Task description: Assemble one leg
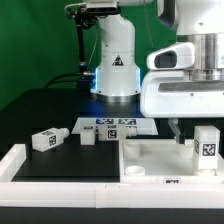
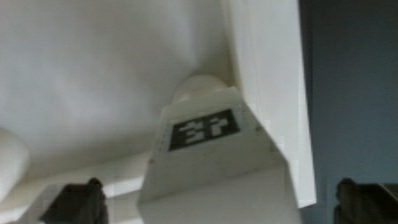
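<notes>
A white leg (image 1: 207, 148) with a black-and-white tag stands upright at the right end of the large flat white panel (image 1: 150, 157). My gripper (image 1: 203, 128) is right above it. In the wrist view the leg (image 2: 217, 150) stands between my two dark fingertips (image 2: 75, 202), with a gap showing on each side. My gripper (image 2: 217, 205) is open around the leg and does not clamp it. Two more tagged legs (image 1: 46, 139) (image 1: 88, 133) lie on the black table at the exterior view's left.
The marker board (image 1: 112, 125) lies flat behind the panel. A raised white frame (image 1: 22, 166) runs along the front and left edge. The robot's base (image 1: 115, 60) stands at the back with a blue light.
</notes>
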Robot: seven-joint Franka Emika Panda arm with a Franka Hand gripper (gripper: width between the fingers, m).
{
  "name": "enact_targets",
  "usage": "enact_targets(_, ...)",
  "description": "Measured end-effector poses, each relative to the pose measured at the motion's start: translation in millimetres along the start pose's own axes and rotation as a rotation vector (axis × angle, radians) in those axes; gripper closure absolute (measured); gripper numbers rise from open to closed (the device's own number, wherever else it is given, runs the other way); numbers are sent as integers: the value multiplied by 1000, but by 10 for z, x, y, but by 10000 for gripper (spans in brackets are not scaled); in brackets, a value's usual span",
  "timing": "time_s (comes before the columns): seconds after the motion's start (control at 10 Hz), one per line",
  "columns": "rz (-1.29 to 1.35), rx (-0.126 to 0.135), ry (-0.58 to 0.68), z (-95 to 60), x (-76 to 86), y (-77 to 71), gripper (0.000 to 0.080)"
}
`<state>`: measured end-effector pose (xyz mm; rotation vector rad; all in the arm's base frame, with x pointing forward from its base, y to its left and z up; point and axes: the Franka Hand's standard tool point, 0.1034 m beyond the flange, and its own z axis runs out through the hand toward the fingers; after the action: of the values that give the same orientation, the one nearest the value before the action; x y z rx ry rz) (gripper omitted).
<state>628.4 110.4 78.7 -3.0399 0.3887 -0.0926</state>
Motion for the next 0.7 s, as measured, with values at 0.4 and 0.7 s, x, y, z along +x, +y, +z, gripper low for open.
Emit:
enact_targets(0.4,167,6,-2,2,-1,-3,515)
enact_targets(0.7,406,2,-1,9,6,6,512)
